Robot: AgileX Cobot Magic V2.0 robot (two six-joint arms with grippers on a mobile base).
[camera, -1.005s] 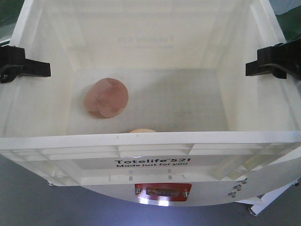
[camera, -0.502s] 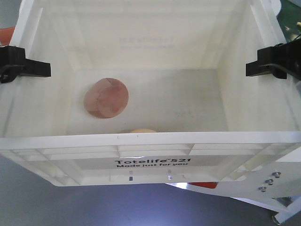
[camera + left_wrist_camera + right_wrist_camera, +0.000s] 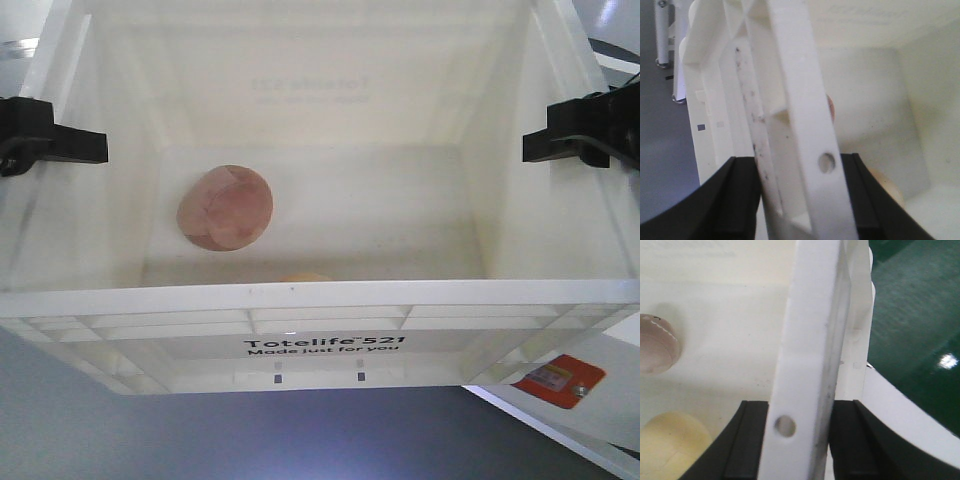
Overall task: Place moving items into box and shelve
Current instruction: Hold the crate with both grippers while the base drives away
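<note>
The left pincer [image 3: 800,200] and right pincer [image 3: 799,440] squeeze the box [image 3: 320,297] rim at nine and three o'clock, to hold it level. The pink ball [image 3: 225,208] and yellow ball [image 3: 670,440] sit inside.

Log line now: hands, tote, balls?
left hand: shut on large white plastic tote, left rim | right hand: shut on right rim | dusty pink stitched ball: inside | yellow-orange smooth ball: inside

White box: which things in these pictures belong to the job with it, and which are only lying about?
Job: white box; pink ball; yellow ball; left fingers and right fingers, shut on its rim.
Lying about: orange tag; green surface; grey floor.
</note>
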